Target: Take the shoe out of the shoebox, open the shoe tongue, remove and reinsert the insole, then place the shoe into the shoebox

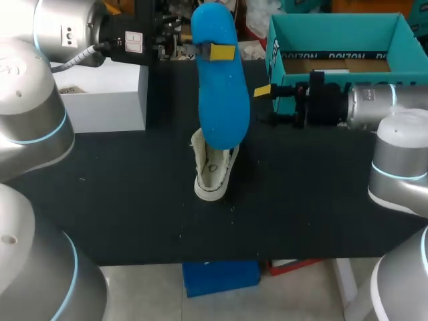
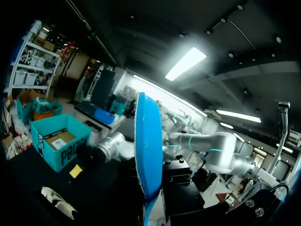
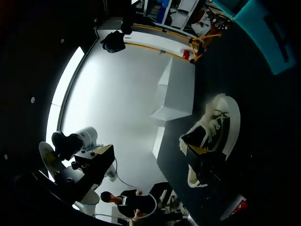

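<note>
Insole out, reinsertion comes next.
Your teal shoebox sits far right; the left gripper clamps the blue insole over the black and white shoe. The right gripper is open. Next, guide the insole into the opening.

The insole is a bright, plain blue, with a yellow tip of the left claw showing against it. The shoe is black and cream-white with a small dark mark inside. The shoebox is teal with a band of black lettering, and brown card shows within. A plain white box stands on the black surface. The left arm and right arm are silver-grey with pale blue rings.
</note>
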